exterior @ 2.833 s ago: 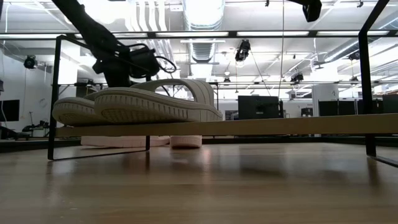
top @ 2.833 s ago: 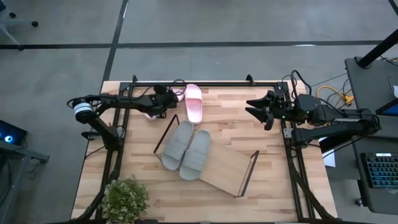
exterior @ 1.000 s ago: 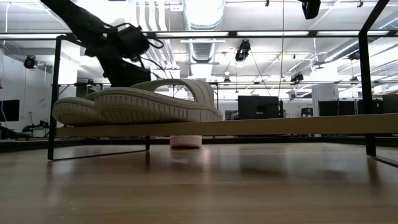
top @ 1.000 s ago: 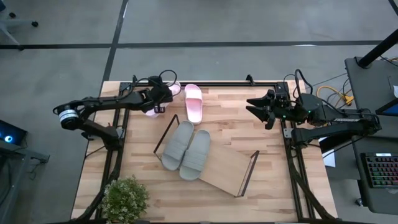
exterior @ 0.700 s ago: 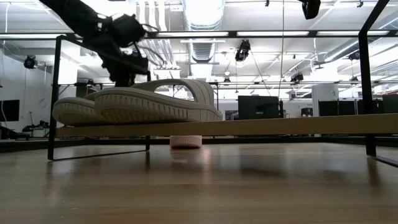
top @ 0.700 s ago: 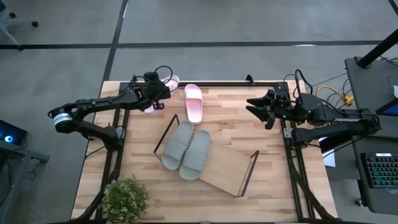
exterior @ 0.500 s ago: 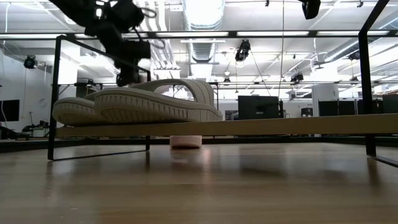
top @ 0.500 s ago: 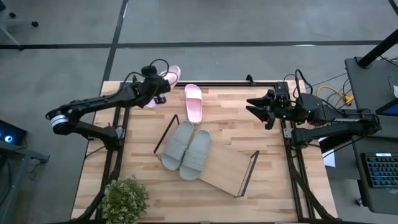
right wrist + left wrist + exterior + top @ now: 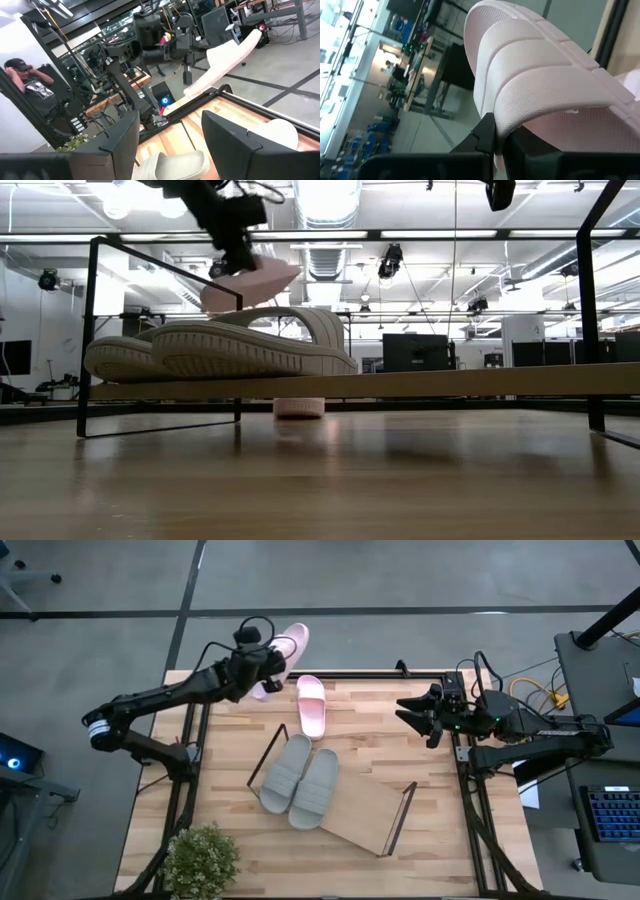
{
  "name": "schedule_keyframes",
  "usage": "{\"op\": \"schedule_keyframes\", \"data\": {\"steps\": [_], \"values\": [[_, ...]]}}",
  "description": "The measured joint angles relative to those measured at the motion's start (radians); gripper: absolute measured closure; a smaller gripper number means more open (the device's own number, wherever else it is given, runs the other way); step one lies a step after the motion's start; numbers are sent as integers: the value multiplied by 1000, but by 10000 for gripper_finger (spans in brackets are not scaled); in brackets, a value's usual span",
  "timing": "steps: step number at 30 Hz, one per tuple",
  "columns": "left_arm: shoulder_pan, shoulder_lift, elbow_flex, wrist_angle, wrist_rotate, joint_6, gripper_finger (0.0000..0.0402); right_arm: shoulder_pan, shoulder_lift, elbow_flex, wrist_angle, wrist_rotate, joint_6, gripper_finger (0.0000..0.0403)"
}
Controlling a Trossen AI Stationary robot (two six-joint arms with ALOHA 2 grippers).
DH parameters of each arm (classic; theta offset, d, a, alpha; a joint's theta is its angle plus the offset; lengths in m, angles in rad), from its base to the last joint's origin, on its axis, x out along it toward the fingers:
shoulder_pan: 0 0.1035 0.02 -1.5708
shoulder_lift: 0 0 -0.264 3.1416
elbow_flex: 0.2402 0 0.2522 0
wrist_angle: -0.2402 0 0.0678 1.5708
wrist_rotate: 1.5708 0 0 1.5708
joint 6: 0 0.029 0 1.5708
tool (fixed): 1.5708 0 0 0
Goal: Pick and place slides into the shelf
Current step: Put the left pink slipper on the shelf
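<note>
A light pink slide (image 9: 287,643) hangs in the air over the table's far left corner, with my left gripper (image 9: 266,668) shut on it; the low view shows the pink slide (image 9: 250,284) above the shelf. Its mate (image 9: 312,706) lies sole-down on the table at the far middle. The two grey slides (image 9: 300,780) lie side by side on the left half of the shelf (image 9: 365,812), a light-wood board set slantwise on the table. My right gripper (image 9: 408,711) waits open at the table's right edge, touching nothing. My left gripper pinches the edge of the pink slide's ribbed strap (image 9: 520,117) between its two fingers, one finger (image 9: 485,131) on either face of the strap. The slide is lifted clear of the table and tilted, one end (image 9: 285,272) higher than the other.
Dark wire frames (image 9: 267,755) (image 9: 401,813) stand at the shelf's two short ends. A potted plant (image 9: 200,858) sits at the near left corner. Beyond the table a person (image 9: 30,82) shows in the right wrist view.
My left gripper has gone up and toward the table's far edge, a little to the right, now shut on the pink slide. The slide has risen with it and now shows above the grey slides in the low view.
</note>
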Motion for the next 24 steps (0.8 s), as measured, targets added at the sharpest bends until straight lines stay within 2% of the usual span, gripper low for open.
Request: {"op": "schedule_keyframes", "data": {"steps": [6,12,19,24], "values": [[-53,73,132,-10,-1,-1,402,0,0,0,-1,0,0,197],[-123,151,262,-108,1,-9,402,0,0,0,-2,0,-5,197],[-188,226,409,-232,58,-143,401,0,0,0,-3,0,-15,197],[-225,252,473,-239,58,-176,401,0,0,0,-4,0,-15,197]]}}
